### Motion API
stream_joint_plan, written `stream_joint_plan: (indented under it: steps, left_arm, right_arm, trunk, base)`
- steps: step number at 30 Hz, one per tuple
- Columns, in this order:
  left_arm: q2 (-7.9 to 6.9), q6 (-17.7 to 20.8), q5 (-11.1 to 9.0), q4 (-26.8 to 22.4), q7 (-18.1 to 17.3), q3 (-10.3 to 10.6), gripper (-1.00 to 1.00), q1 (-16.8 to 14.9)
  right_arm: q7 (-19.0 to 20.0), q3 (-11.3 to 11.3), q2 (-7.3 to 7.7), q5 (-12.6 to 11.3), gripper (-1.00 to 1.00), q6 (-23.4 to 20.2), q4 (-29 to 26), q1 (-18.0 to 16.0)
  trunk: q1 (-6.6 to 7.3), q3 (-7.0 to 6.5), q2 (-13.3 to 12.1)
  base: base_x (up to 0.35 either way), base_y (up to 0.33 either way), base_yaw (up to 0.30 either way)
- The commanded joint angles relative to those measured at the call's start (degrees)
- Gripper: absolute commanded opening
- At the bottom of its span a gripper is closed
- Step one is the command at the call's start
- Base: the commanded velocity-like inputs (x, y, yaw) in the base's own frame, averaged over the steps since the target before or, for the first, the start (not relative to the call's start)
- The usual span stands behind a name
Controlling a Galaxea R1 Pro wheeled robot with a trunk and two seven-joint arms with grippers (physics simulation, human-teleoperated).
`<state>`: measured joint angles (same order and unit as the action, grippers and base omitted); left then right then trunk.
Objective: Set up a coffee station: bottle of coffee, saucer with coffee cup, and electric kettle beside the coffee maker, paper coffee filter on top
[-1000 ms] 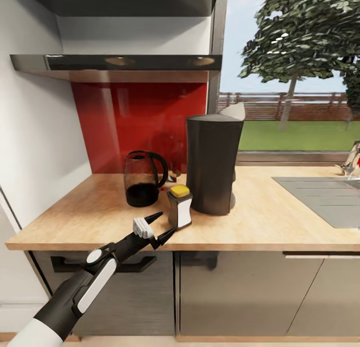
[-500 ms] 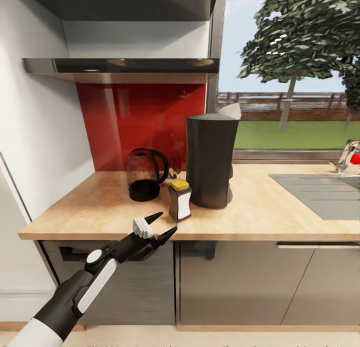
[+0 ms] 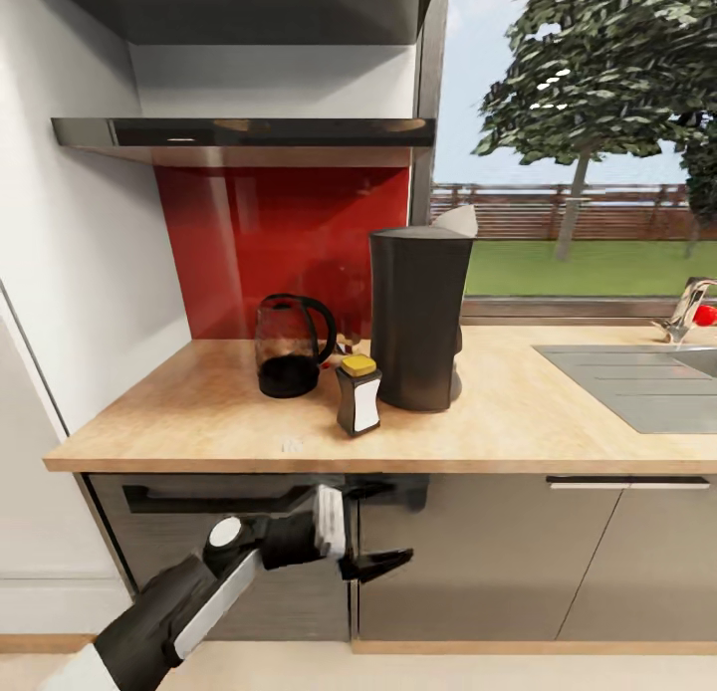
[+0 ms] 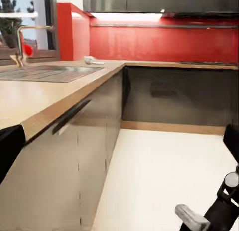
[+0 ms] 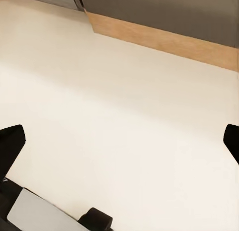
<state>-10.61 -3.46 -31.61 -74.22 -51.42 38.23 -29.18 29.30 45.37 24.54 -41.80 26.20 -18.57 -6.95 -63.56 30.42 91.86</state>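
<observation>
The coffee maker stands on the kitchen countertop, with the white paper coffee filter on its top. Just left of it, near the front edge, is the bottle of coffee. Further left, by the red backsplash, sits the electric kettle. The kitchen shelf above is bare. My left gripper is open and empty, below the counter edge in front of the cabinet fronts. My right gripper is open over bare floor. I cannot make out the saucer or the coffee cup.
A steel sink with a tap is set into the counter at the right, under a window. A white wall bounds the counter's left end. Far along the counter past the sink lies a small white thing, too small to identify.
My left gripper dropped from counter-edge height beside the bottle to below the edge, and stays open. The camera backed off slightly. The bottle, kettle and coffee maker stayed put.
</observation>
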Motion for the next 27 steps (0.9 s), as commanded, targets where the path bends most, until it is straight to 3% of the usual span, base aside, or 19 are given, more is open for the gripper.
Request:
stream_joint_plan:
  steps: [1, 2, 5, 6, 8, 9, 10, 11, 12, 13, 15, 16, 17, 18, 20, 24, 25, 27]
  left_arm:
    - [-0.08, -0.39, -0.29, 1.01, -0.46, 3.62, 1.00, -0.09]
    - [-0.09, -0.49, -0.29, 2.53, -0.77, 6.90, 1.00, -0.09]
    - [-0.32, -0.77, -0.31, 6.15, -1.13, 12.80, 1.00, -0.09]
    - [-1.02, -1.01, -0.34, 9.03, -1.29, 16.32, 1.00, 0.19]
    - [-1.77, -1.25, -0.40, 12.31, -1.43, 18.36, 1.00, 1.60]
    - [-2.40, -3.74, -0.44, 19.15, -1.57, 19.57, 1.00, 4.87]
    - [-2.51, -4.36, -0.45, 21.12, -1.59, 19.71, 1.00, 5.53]
    - [-2.69, -5.61, -0.47, 27.67, -1.63, 19.87, 1.00, 6.98]
    - [-2.72, -5.89, -0.49, 29.93, -1.64, 19.75, 1.00, 7.37]
    - [-2.72, -6.29, -0.51, 34.10, -1.65, 18.81, 1.00, 8.09]
    - [-2.50, -6.64, -0.53, 40.08, -1.66, 13.69, 1.00, 9.49]
    - [-2.03, -6.77, -0.52, 44.07, -1.68, 8.16, 1.00, 10.57]
    - [-1.70, -6.80, -0.51, 46.35, -1.70, 4.90, 1.00, 11.02]
    - [0.00, -6.87, -0.46, 53.74, -1.75, -5.60, 1.00, 11.94]
    - [1.21, -6.90, -0.41, 58.13, -1.75, -12.74, 1.00, 12.29]
    - [2.79, -6.98, -0.17, 64.69, -1.34, -26.23, 1.00, 12.71]
    - [3.07, -6.99, -0.12, 65.89, -1.04, -28.75, 1.00, 12.79]
    - [3.32, -6.99, -0.07, 66.96, -0.18, -30.93, 1.00, 12.85]
  right_arm:
    - [0.20, 0.42, 0.07, -0.62, 1.00, 0.18, 0.02, -0.07]
    - [0.21, 0.42, 0.15, -0.63, 1.00, 0.21, 0.02, -0.06]
    - [0.22, 0.42, 0.55, -0.65, 1.00, 0.23, 0.02, -0.04]
    - [0.23, 0.42, 0.73, -0.66, 1.00, 0.24, 0.04, -0.06]
    - [0.23, 0.42, 0.84, -0.83, 1.00, 0.25, 0.03, -0.05]
    - [0.29, 0.42, 0.90, -2.08, 1.00, 0.25, 0.07, -0.05]
    - [0.35, 0.42, 0.91, -2.42, 1.00, 0.25, 0.08, -0.06]
    - [0.65, 0.42, 0.95, -3.38, 1.00, 0.25, 0.14, -0.07]
    - [0.73, 0.42, 1.00, -3.62, 1.00, 0.25, 0.22, -0.05]
    - [0.87, 0.42, 1.08, -3.98, 1.00, 0.25, 0.46, -0.03]
    - [0.98, 0.42, 1.17, -4.32, 1.00, 0.25, 0.83, -0.03]
    - [1.03, 0.42, 1.22, -4.62, 1.00, 0.28, 0.98, -0.01]
    - [1.05, 0.42, 1.23, -4.91, 1.00, 0.30, 1.04, -0.01]
    - [1.08, 0.42, 1.28, -6.55, 1.00, 0.32, 1.18, -0.02]
    - [1.09, 0.42, 1.37, -8.10, 1.00, 0.31, 1.48, -0.01]
    - [2.00, 0.46, 1.47, -12.00, 1.00, 0.27, 3.37, 0.00]
    - [2.60, 0.48, 1.47, -12.89, 1.00, 0.26, 3.91, 0.00]
    - [3.16, 0.49, 1.47, -13.65, 1.00, 0.26, 4.39, 0.00]
  trunk:
    - [0.00, 0.06, 0.03]
    - [0.00, 0.06, 0.03]
    - [0.00, 0.06, 0.03]
    - [0.00, 0.06, 0.03]
    - [0.00, 0.06, 0.03]
    - [0.00, 0.06, 0.03]
    - [0.00, 0.06, 0.03]
    - [0.00, 0.06, 0.03]
    - [0.00, 0.06, 0.03]
    - [0.00, 0.06, 0.03]
    - [0.00, 0.06, 0.03]
    - [0.00, 0.06, 0.03]
    - [0.00, 0.06, 0.03]
    - [0.00, 0.06, 0.03]
    - [0.00, 0.06, 0.03]
    - [0.00, 0.06, 0.03]
    - [0.00, 0.06, 0.03]
    - [0.00, 0.06, 0.03]
  base:
    - [0.000, 0.000, 0.000]
    - [0.000, 0.000, 0.000]
    - [0.000, 0.000, 0.000]
    - [0.000, 0.000, 0.000]
    - [0.000, 0.000, 0.000]
    - [0.000, 0.000, 0.000]
    - [0.000, 0.000, 0.000]
    - [0.000, 0.000, 0.000]
    - [0.000, 0.000, 0.000]
    - [0.000, 0.000, 0.000]
    - [0.000, 0.000, 0.000]
    - [0.000, 0.000, 0.000]
    - [0.000, 0.000, 0.000]
    - [0.000, 0.000, 0.000]
    - [0.000, 0.000, 0.000]
    - [0.000, 0.000, 0.000]
    - [0.000, 0.000, 0.000]
    - [0.000, 0.000, 0.000]
